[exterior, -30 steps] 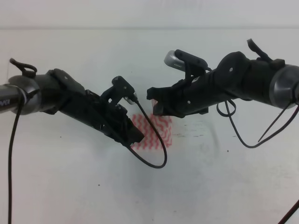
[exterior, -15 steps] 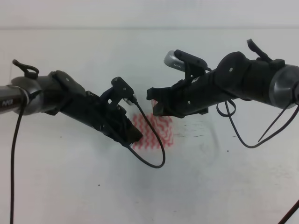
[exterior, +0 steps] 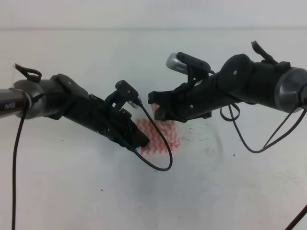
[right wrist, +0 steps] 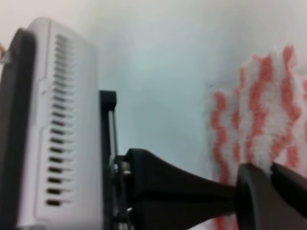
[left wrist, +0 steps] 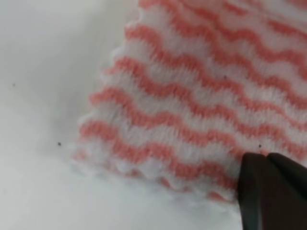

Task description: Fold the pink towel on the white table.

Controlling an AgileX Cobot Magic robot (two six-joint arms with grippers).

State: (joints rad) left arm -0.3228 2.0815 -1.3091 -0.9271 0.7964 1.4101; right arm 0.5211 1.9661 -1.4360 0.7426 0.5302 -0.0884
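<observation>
Pink towel [exterior: 163, 136] lies near the centre of the white desk [exterior: 96, 191], partly hidden beneath both arms. Bare desk surface extends from the towel toward 6, 9 and 3 o'clock. Left hand [exterior: 140, 142] sits at the towel's 9 o'clock edge, fingers [left wrist: 273, 191] together on the wavy fringe. Right hand [exterior: 154, 106] pinches the 12 o'clock edge, fingers [right wrist: 261, 199] clamped on cloth.

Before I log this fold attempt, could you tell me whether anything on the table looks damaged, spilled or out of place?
Nothing stands out. The pink towel lies small and compact on the white table, partly hidden by both arms. Its edges look fuzzy in the left wrist view, but not torn. The table shows only small dark specks and faint scuffs.
</observation>
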